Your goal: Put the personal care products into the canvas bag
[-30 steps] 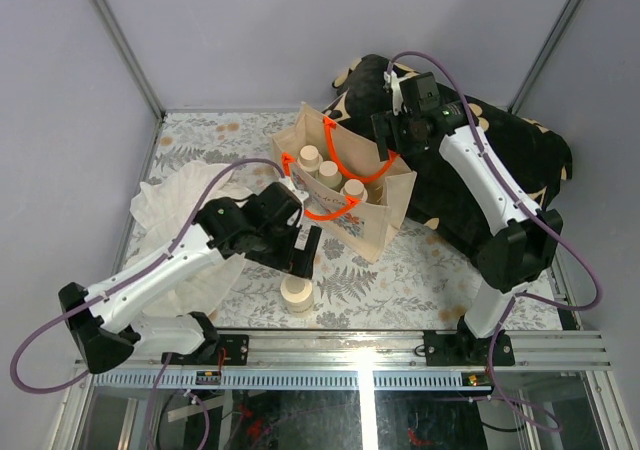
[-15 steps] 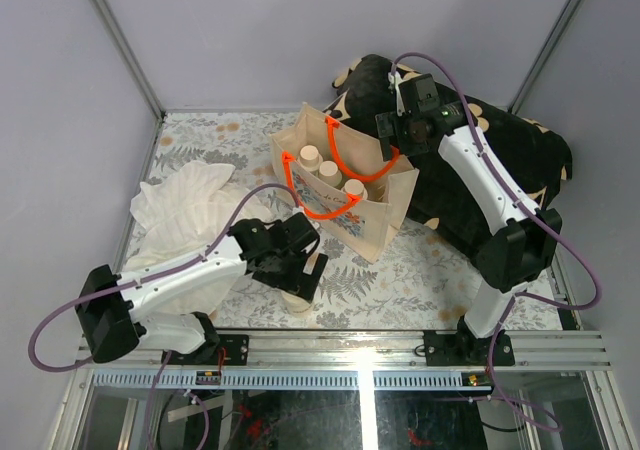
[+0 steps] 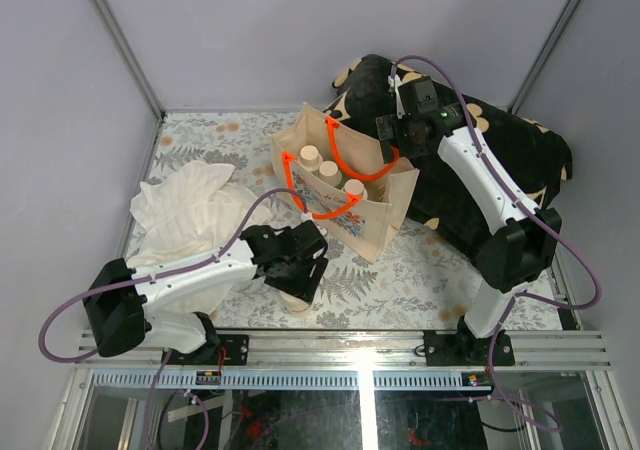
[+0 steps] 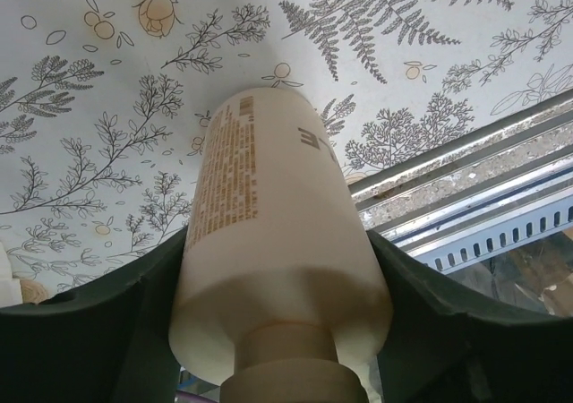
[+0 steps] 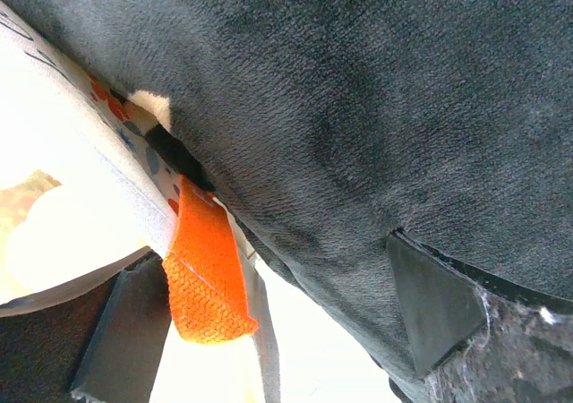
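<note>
A cream bottle (image 3: 297,302) stands on the fern-print table near the front edge. My left gripper (image 3: 300,270) is down over it. In the left wrist view the bottle (image 4: 269,197) fills the gap and both dark fingers (image 4: 116,331) press its sides, so the gripper (image 4: 282,331) is shut on it. The canvas bag (image 3: 375,220) stands open behind, with three cream-capped bottles (image 3: 329,170) inside. My right gripper (image 3: 388,142) is at the bag's far rim, jaws wide apart (image 5: 277,331), with the orange handle (image 5: 206,278) next to its left finger (image 5: 125,331).
A thin white plastic bag (image 3: 190,215) lies crumpled at the left. A black cloth with tan marks (image 3: 500,160) is heaped at the right behind the bag and fills the right wrist view (image 5: 358,107). The metal rail (image 4: 501,197) runs along the table's front edge.
My left arm has moved down over the standing bottle, and its fingers have come around it. The right arm has hardly moved.
</note>
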`<state>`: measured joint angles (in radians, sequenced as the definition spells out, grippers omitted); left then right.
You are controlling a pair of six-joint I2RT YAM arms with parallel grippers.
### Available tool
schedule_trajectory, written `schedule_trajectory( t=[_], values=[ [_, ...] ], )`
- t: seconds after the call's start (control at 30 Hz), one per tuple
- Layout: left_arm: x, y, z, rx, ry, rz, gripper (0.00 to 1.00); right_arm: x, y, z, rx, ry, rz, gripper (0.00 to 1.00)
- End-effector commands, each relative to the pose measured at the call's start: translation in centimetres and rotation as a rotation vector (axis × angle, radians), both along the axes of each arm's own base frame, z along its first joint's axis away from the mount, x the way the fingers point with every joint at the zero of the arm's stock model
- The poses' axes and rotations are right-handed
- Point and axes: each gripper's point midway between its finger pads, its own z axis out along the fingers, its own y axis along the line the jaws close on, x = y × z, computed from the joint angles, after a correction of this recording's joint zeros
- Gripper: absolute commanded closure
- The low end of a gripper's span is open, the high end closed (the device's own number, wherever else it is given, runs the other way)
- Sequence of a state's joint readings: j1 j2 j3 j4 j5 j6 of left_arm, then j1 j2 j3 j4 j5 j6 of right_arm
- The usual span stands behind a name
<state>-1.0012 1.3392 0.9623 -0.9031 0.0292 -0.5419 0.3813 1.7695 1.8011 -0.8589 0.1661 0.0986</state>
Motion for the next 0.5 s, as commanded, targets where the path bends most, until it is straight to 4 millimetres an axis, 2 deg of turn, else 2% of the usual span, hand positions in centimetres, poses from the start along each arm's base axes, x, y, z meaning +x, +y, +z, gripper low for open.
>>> schedule_trajectory(
  t=[0.0,0.03,0.1,0.2,0.37,0.47],
  values=[
    [0.0,-0.5,0.0,-0.014,0.005,0.01,0.92,-0.6,-0.8,1.8,-0.011,-0.043,-0.012,0.01],
    [-0.1,-0.5,0.1,-0.014,0.012,0.013,0.99,-0.6,-0.8,1.7,-0.01,-0.043,-0.011,0.01],
    [-0.2,-0.6,0.6,-0.017,0.019,0.014,1.0,-0.5,-0.7,1.6,-0.009,-0.043,-0.008,0.01],
    [0.3,-1.5,3.3,-0.063,-0.011,0.007,1.0,-0.4,-0.6,1.3,-0.006,-0.042,-0.006,0.01],
    [1.3,-4.6,11.3,-0.268,-0.09,-0.032,1.0,-0.1,0.2,0.9,0.023,-0.035,0.013,0.01],
    [1.7,-5.8,16.3,-0.382,-0.148,-0.048,1.0,-0.1,0.5,0.5,0.04,-0.03,0.014,0.01]
  ],
)
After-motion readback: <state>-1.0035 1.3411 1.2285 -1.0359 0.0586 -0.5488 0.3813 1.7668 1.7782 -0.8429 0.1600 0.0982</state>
